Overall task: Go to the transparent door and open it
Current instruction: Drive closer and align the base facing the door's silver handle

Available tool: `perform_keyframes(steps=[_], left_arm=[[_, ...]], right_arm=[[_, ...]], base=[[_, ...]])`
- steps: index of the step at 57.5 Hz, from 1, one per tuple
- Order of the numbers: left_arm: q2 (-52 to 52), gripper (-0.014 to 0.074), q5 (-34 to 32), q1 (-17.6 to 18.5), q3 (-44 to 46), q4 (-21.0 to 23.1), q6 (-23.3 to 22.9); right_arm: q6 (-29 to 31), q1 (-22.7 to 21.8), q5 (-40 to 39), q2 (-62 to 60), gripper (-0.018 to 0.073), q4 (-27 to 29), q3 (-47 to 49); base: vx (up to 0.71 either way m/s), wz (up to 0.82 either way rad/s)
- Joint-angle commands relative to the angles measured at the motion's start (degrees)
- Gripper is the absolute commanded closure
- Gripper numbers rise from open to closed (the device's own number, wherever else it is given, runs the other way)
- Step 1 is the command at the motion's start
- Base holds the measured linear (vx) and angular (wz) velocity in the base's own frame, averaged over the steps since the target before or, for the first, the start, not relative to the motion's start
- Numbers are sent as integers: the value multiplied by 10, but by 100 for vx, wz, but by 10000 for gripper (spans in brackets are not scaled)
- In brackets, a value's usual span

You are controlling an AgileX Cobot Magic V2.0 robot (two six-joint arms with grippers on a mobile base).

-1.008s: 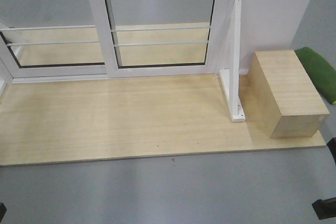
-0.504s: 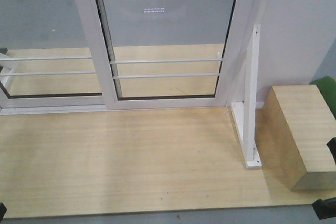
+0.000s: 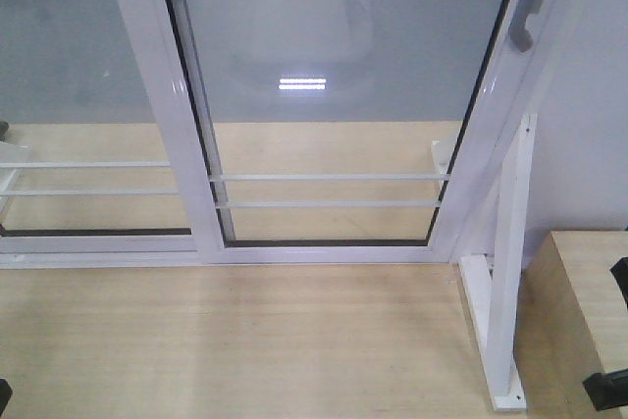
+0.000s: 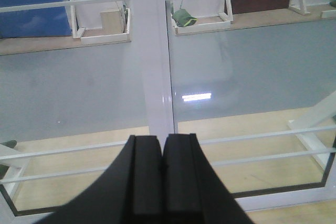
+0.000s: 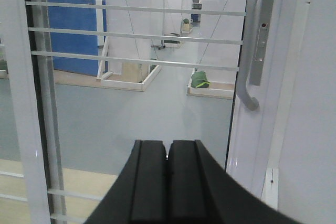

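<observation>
A: Where is the transparent door (image 3: 324, 95)?

B: Straight ahead, to the right of the glass panel (image 3: 78, 66). Its curved grey handle (image 5: 251, 51) sits on the right frame, above the slanted white post (image 3: 510, 272).

A: What's underfoot?

B: A pale wooden platform (image 3: 245, 340) runs up to the frame, and a wooden box (image 3: 579, 301) sits at its right edge. Through the glass there's a glossy grey floor (image 5: 157, 114) with a lamp's glare, and far back a blue door (image 5: 73, 19) and something green (image 5: 199, 80).

A: And the hands?

B: The left hand (image 4: 161, 141) and right hand (image 5: 168, 144) are both pinched together and hold nothing. Neither touches the door.
</observation>
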State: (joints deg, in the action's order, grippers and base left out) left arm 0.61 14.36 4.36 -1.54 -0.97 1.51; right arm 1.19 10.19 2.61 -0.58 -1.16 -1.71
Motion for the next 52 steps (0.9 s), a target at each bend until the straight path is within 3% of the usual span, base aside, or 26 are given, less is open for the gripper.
perform_keyframes(steps=[1,52], left_arm=[[8,593,-45,2,-13,1,-4],[2,594,-48,2,-13,1,-4]], right_arm=[[5,-3,-46,-8,502,-4,-8],[5,-3,-52,4,502,-4,-7]], base=[[35,1],[17,-2]])
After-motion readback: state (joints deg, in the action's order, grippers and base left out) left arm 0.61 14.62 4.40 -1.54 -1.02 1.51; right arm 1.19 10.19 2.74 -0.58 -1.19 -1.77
